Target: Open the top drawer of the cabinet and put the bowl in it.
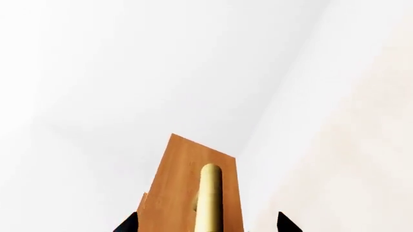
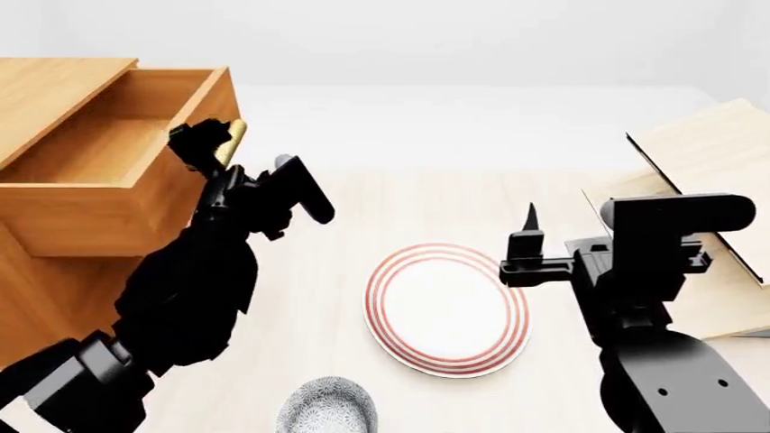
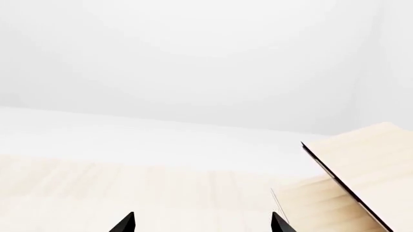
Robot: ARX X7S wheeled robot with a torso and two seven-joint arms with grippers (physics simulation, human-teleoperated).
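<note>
Pale wood tabletop (image 2: 325, 298), plain white walls (image 2: 481, 45).

Pulled open: top drawer (image 2: 114, 153) of orange-brown cabinet (image 2: 36, 280), brass handle. Speckled bowl (image 2: 327, 408) upright on bench (image 2: 325, 298).

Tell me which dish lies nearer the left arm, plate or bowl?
The speckled bowl, at the head view's bottom edge beside that arm; the red-ringed plate lies toward the right gripper.

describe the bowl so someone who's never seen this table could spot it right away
Start at the orange-brown cabinet with its top drawer pulled open, then look to the red-ringed white plate on the pale table. The bowl sits nearer the robot than the plate: small, round, speckled grey outside, with no red rings.
</note>
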